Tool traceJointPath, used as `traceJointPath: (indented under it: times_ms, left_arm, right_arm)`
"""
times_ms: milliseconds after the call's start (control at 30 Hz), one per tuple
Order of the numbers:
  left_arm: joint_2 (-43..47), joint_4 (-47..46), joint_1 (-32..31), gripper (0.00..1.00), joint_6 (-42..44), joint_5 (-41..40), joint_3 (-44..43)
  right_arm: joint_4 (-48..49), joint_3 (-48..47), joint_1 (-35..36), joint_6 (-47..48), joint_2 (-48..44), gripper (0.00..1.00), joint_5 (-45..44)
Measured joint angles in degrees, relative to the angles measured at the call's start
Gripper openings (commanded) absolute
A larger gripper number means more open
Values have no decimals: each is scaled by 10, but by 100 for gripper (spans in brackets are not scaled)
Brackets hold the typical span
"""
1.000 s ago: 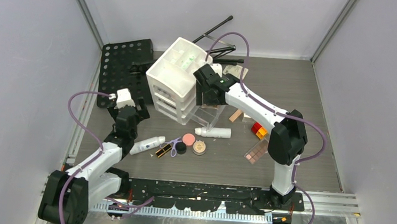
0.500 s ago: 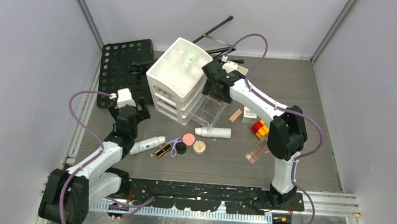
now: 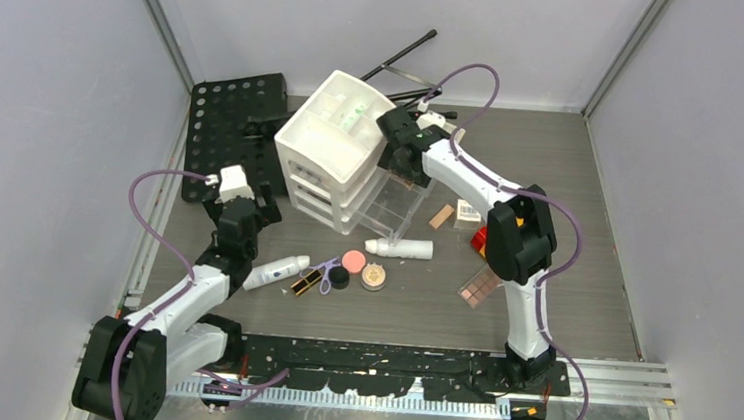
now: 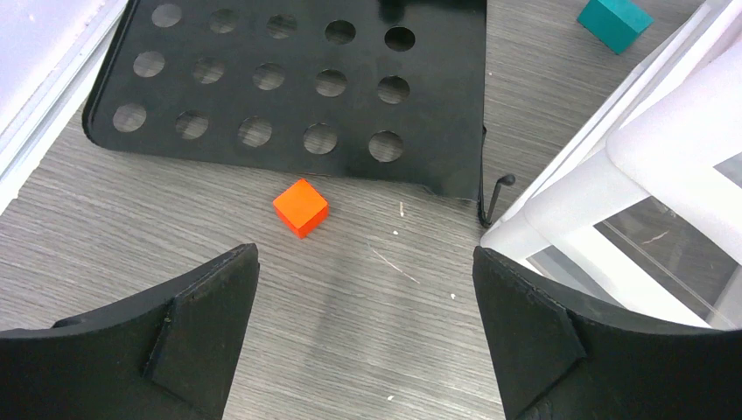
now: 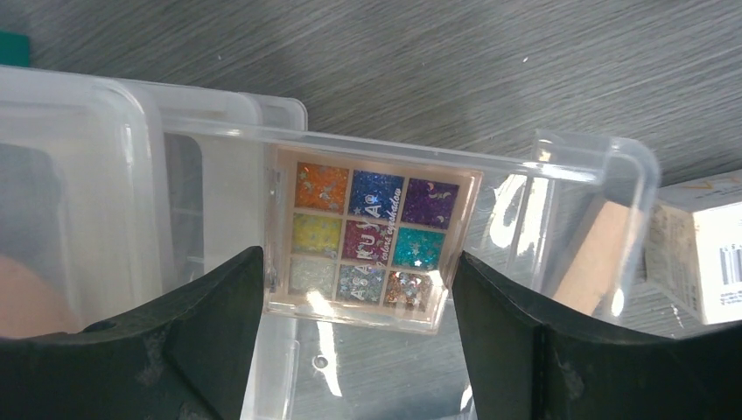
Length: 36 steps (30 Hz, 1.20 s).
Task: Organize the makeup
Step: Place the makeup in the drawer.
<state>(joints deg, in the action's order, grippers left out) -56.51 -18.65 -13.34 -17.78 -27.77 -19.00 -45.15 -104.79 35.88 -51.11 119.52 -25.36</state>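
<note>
My right gripper (image 5: 359,254) is inside the pulled-out clear drawer (image 5: 569,162), its fingertips against both sides of a multicolour eyeshadow palette (image 5: 372,223). In the top view it (image 3: 399,160) hangs beside the white drawer organizer (image 3: 329,136). More makeup lies loose in front: a white bottle (image 3: 278,271), a white tube (image 3: 400,248), a pink compact (image 3: 353,261), a peach compact (image 3: 374,275), a black-gold lipstick (image 3: 307,283) and a brown palette (image 3: 482,284). A black folding stand lies behind the organizer. My left gripper (image 4: 366,252) stands open over bare table.
A black perforated plate (image 3: 229,124) lies at the back left, with an orange cube (image 4: 300,207) just before it and a teal block (image 4: 614,22) beyond. A tan block (image 3: 442,217), a small white box (image 3: 467,212) and a red-and-yellow block (image 3: 482,241) sit under my right arm.
My right wrist has sunk and shifted back toward the drawer, still holding the palette. Its elbow has swung left, partly covering the red-and-yellow block. The left arm has not moved.
</note>
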Motion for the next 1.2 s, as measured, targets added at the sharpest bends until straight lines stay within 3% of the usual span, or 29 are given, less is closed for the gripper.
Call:
traceJointPath:
  times_ms: [200, 600, 1033, 1200]
  left_arm:
    - [-2, 0, 0, 94, 0, 0, -2]
    - [-2, 0, 0, 94, 0, 0, -4]
    - [-3, 0, 0, 94, 0, 0, -4]
    - [-3, 0, 0, 94, 0, 0, -4]
  right_arm:
    - [-6, -6, 0, 0, 15, 85, -1]
    - [-8, -8, -1, 3, 4, 87, 2]
    - [2, 14, -5, 31, -120, 90, 12]
    - [4, 83, -19, 45, -178, 89, 11]
